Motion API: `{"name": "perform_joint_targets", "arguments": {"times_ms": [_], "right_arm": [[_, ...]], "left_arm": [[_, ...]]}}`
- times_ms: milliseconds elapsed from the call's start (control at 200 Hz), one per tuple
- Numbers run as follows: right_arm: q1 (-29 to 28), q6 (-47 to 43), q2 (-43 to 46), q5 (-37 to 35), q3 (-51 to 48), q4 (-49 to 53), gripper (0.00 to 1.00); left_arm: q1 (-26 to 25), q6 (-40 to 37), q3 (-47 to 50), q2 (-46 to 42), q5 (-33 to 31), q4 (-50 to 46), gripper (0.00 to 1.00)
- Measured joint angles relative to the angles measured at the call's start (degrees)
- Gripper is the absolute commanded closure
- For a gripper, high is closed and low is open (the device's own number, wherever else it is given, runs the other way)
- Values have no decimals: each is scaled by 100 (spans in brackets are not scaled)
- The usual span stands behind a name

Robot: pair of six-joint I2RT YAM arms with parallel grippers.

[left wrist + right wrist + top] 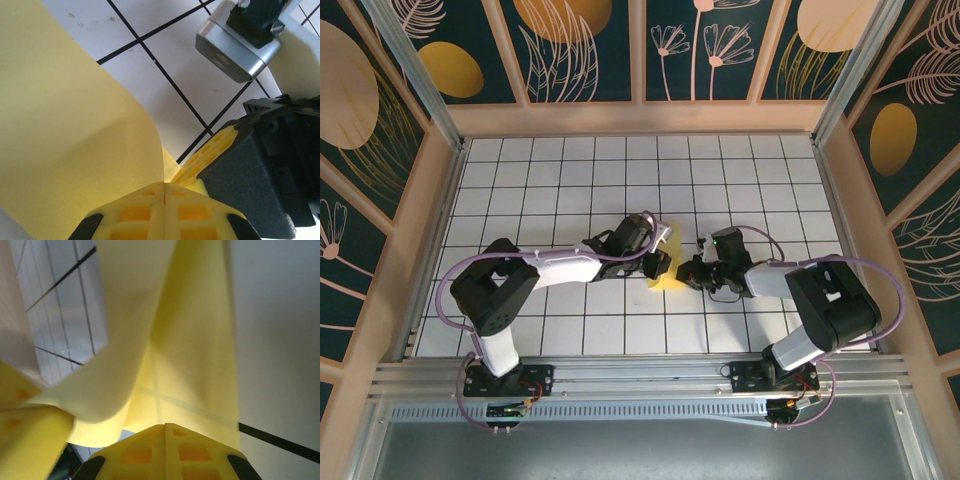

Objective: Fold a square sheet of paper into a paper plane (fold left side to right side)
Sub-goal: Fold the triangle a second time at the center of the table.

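Note:
The square sheet of paper [665, 285] is pale yellow and sits mid-table between the two grippers, partly hidden by them. In the left wrist view the paper [75, 125] rises in a curl, and its edge runs into the tips of my left gripper [164, 184], which is shut on it. My right gripper [165, 425] is shut on the near edge of the paper [190, 340], which shows the table's grid lines through it and a lifted flap on the left. From above, the left gripper [658, 264] and right gripper [688, 272] nearly touch. A right finger [212, 152] lies close beside the left tips.
The white grid table [570, 180] is fenced by wooden walls on three sides. An aluminium rail [640, 375] runs along the near edge, where both arm bases are bolted. The right wrist's silver camera [232, 52] hangs above the tiles beside the paper.

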State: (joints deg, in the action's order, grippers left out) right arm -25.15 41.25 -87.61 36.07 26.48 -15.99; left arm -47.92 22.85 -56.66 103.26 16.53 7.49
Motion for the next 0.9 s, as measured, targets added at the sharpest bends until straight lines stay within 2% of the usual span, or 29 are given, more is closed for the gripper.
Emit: {"name": "perform_joint_targets", "arguments": {"times_ms": [245, 896], "right_arm": [[-4, -76, -127, -219, 107, 380, 100], [-13, -343, -258, -216, 358, 715, 100]], "left_arm": [[68, 0, 0, 94, -7, -4, 100], [258, -26, 262, 214, -208, 7, 100]]}}
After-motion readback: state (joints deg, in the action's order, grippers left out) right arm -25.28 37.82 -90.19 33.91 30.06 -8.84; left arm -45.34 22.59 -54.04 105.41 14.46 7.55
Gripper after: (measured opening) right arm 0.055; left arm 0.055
